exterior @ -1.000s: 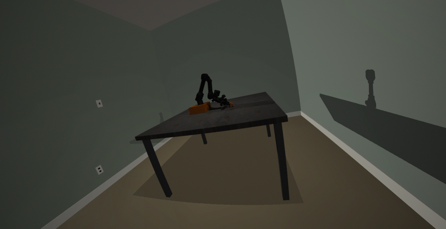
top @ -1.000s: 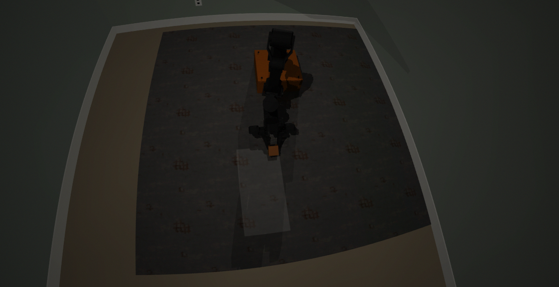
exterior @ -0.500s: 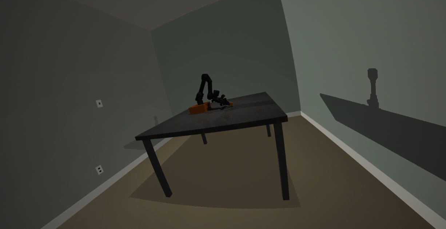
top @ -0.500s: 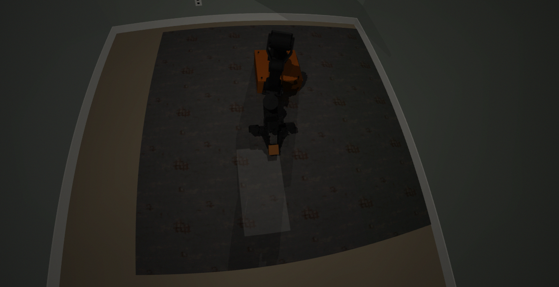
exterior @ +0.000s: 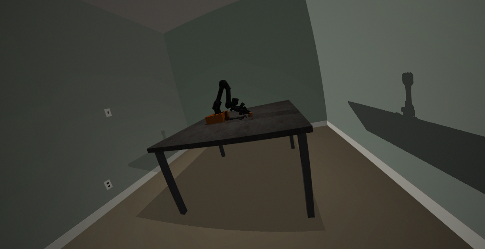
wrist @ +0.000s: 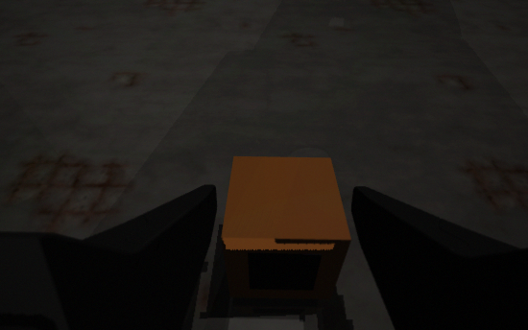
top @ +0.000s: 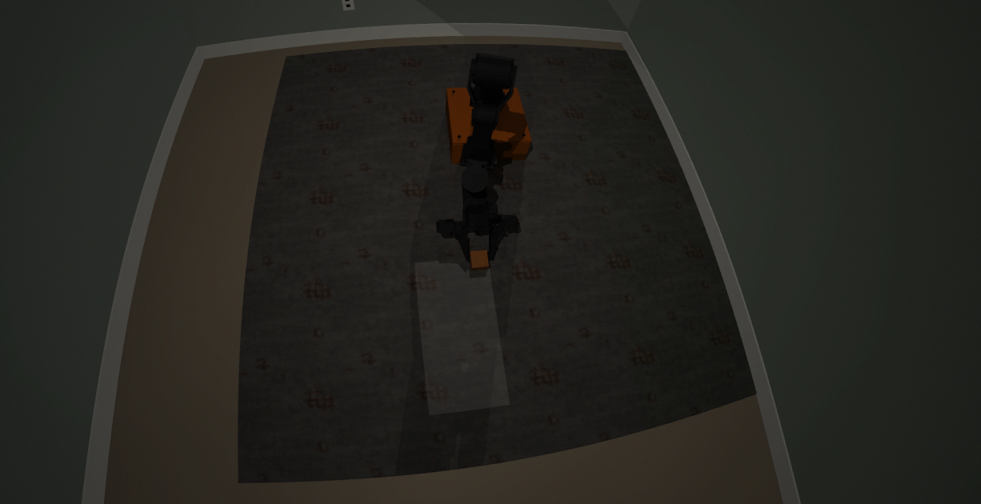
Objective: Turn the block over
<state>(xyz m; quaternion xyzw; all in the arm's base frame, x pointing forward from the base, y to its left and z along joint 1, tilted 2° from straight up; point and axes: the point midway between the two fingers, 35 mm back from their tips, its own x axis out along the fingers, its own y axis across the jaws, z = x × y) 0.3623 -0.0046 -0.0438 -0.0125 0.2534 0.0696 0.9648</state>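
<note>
Orange block [top: 478, 259] [exterior: 251, 114] [wrist: 285, 201] betw. open pincer [top: 479, 254] [exterior: 250, 113] [wrist: 283, 197] tips, gap each side; dark sq. mark faces 6 o'clock in wrist view, not down on surface [top: 583, 281] [exterior: 264, 125] [wrist: 336, 110].

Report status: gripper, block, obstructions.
Gripper open around block. Dark marked side facing back toward arm, not down. No obstruction seen beside block except the fingers.

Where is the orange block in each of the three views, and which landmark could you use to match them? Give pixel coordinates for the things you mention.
Top: just below centre, at the gripper's [top: 479, 254] [exterior: 250, 113] [wrist: 284, 192] tips.
Exterior: right of the orange base [exterior: 215, 118] [top: 455, 116], small.
Wrist: block [top: 478, 259] [exterior: 251, 114] [wrist: 284, 199] low centre, between the fingers.
Shared landmark: the gripper.
</note>
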